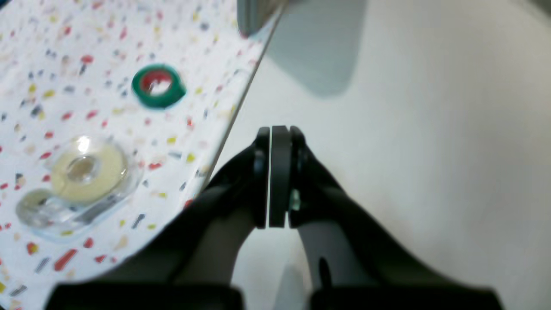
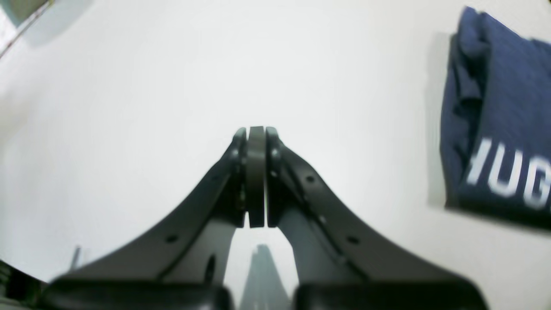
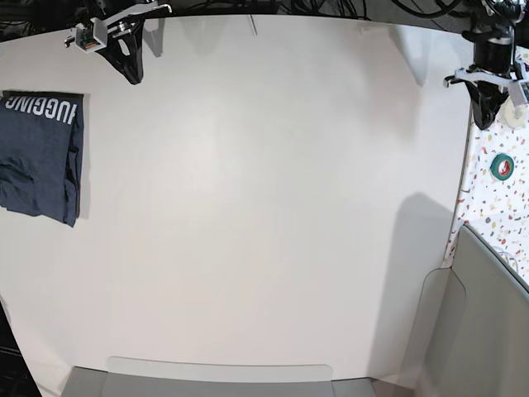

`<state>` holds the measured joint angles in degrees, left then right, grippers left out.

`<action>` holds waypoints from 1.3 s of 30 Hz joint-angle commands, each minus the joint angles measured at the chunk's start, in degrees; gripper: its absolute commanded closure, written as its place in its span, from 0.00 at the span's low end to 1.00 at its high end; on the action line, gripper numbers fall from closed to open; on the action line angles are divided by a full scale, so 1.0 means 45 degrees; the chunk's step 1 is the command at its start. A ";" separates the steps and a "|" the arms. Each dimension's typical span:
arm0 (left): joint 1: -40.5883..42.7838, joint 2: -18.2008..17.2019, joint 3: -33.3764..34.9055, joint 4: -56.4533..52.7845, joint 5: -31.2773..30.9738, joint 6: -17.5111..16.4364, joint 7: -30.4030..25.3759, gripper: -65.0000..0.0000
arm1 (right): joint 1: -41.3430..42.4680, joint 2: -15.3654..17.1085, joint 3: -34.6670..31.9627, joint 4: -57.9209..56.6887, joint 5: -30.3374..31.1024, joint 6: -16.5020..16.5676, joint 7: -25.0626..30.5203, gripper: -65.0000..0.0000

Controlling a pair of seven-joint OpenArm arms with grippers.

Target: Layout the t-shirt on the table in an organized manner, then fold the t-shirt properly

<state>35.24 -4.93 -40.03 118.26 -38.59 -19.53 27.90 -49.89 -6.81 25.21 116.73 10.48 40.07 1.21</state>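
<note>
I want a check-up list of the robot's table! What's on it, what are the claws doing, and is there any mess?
Surface: large plain white matte table, mostly bare.
Job's things: dark navy-blue t-shirt with white lettering, folded, at the base view's left edge.
Clutter: green tape roll and clear tape dispenser on the colourful speckled strip beside the table.
Grippers: left gripper shut, holding nothing, above the table's edge by the strip; right gripper shut, holding nothing, apart from the t-shirt.
Cables: dark cables along the far edge in the base view.
Surroundings: grey panels at the near edge and corner.
</note>
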 commanded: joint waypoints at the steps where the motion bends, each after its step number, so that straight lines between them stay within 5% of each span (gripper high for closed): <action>1: 0.0656 -0.0126 0.0114 0.0202 -0.0109 -0.0007 -0.1091 1.00 | -0.0430 -0.0275 0.0131 0.0210 0.0201 -0.0017 0.0385 1.00; 4: 0.2512 -0.0165 0.0681 0.0202 -0.0089 -0.0007 -0.2811 1.00 | -0.0977 -0.0487 0.0463 0.0190 0.0201 -0.0017 -0.0045 1.00; 9: 0.4407 -0.0087 0.0798 0.0202 -0.0089 0.0013 -0.3612 1.00 | -0.1934 -0.0487 0.1323 0.0014 0.0201 -0.0017 -0.0885 1.00; 16: 0.5814 0.1086 0.0935 0.0085 -0.0069 0.0052 -0.3455 1.00 | -0.3654 -0.0487 0.2163 -0.1275 0.0201 -0.0017 -0.1100 1.00; 19: 0.6165 0.1613 0.1423 -0.0287 -0.0128 0.0052 -0.2459 1.00 | -0.4279 -0.0487 0.1850 -0.2525 0.0201 -0.0017 -0.1217 1.00; 22: 0.6146 0.2219 0.2322 -0.1596 -0.0148 0.0052 -0.1130 1.00 | -0.4240 0.0663 0.0815 -0.4557 0.0123 -0.0017 -0.2331 1.00; 26: 0.5189 0.3000 0.3396 -0.5346 -0.0148 0.0071 -0.0544 1.00 | -0.2540 0.2109 -0.0142 -0.8660 -0.0717 -0.0017 -0.3327 1.00; 32: 0.2825 0.3000 0.3865 -1.0621 -0.0148 0.0071 -0.1541 1.00 | 0.1484 0.2519 0.0112 -1.5517 -0.2573 -0.0017 -0.3288 1.00; 39: -0.0106 0.2473 0.4061 -1.4704 -0.0030 0.0091 -0.3006 1.00 | 0.4962 0.2421 -0.0006 -1.9580 -0.3960 -0.0017 -0.1569 1.00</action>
<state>33.98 6.11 -21.91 51.72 -38.37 -18.61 14.26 -26.68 4.14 25.19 28.34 -7.90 39.00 -6.11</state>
